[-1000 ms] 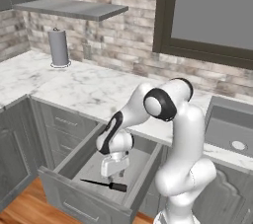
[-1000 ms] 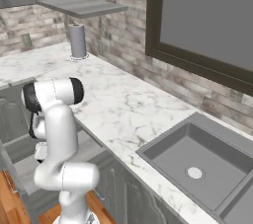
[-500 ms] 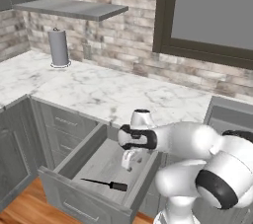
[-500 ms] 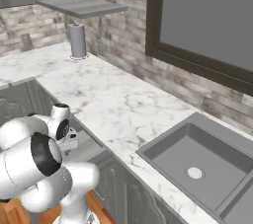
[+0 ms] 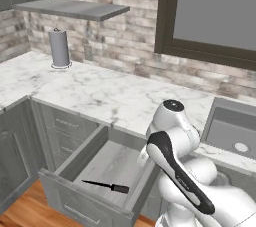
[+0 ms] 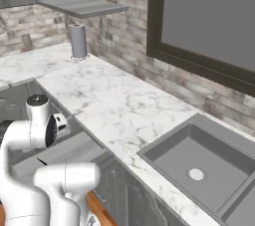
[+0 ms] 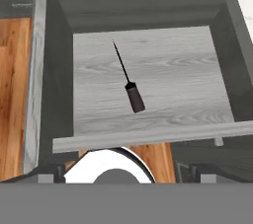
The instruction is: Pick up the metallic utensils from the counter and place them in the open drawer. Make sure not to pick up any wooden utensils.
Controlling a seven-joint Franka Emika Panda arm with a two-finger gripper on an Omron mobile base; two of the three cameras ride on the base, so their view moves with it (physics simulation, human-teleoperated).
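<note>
A black knife (image 5: 107,186) (image 7: 129,85), one of the metallic utensils, lies flat on the pale floor of the open drawer (image 5: 75,157) (image 7: 173,80), close to its front. In the hand view my gripper (image 7: 126,172) looks straight down into the drawer from above; its fingertips (image 7: 48,173) stand far apart at the bottom edge, open, with nothing between them. The white marble counter (image 5: 100,91) (image 6: 124,105) runs behind the drawer. The wooden utensils are out of view.
A paper towel roll (image 5: 59,48) (image 6: 78,41) stands at the back of the counter under a grey shelf (image 5: 70,7). A sink (image 5: 235,131) (image 6: 199,163) is sunk into the counter on the right. My white arm (image 5: 175,161) folds beside the drawer's right wall. Wooden floor (image 7: 15,94) lies below.
The arm has swung up and round from its low reach into the drawer, and the hand now sits higher over it. The knife stays where it lay.
</note>
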